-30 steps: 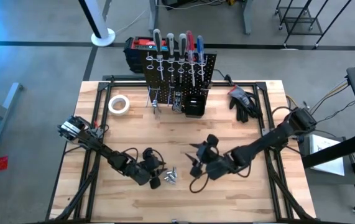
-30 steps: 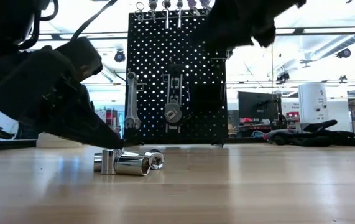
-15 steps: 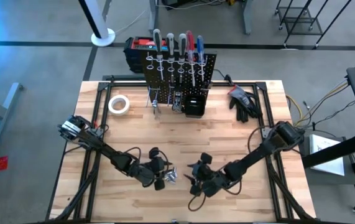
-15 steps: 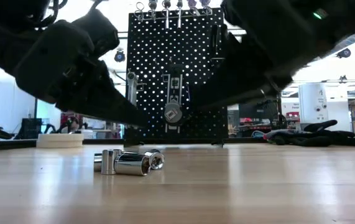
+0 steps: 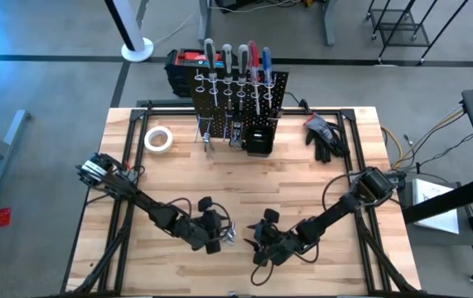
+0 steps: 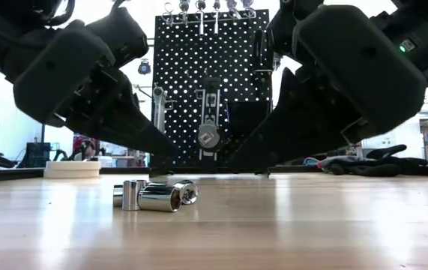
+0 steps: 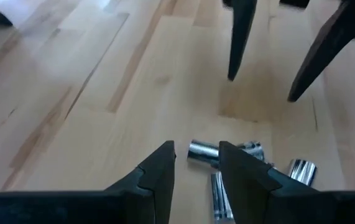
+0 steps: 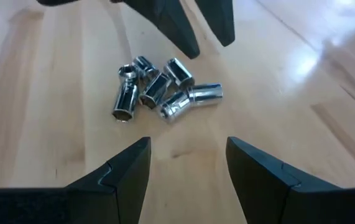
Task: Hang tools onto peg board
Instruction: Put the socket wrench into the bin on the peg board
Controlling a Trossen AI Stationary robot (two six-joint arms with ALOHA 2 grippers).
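Several small silver metal sockets point(image 5: 229, 237) lie in a heap on the wooden table near its front edge; they also show in the low view point(image 6: 154, 196). My left gripper point(image 5: 217, 237) is open just left of the heap, its fingertips low over it point(image 7: 197, 177). My right gripper point(image 5: 258, 242) is open just right of the heap and points at it point(image 8: 186, 168). The black peg board point(image 5: 240, 91) stands at the far edge. It has screwdrivers point(image 5: 236, 60) in its top rings and a wrench point(image 6: 157, 120) hanging on its face.
A white tape roll point(image 5: 158, 138) lies far left. Black gloves point(image 5: 323, 136) lie far right. A small black bin point(image 5: 259, 142) sits at the board's foot. A black-and-red case point(image 5: 185, 61) stands behind the board. Bare wood lies between the heap and the board.
My right gripper has moved toward the table's near edge and come down beside the sockets, facing my left gripper. My left gripper has shifted slightly right toward the heap and risen a little off the table. The sockets have not moved.
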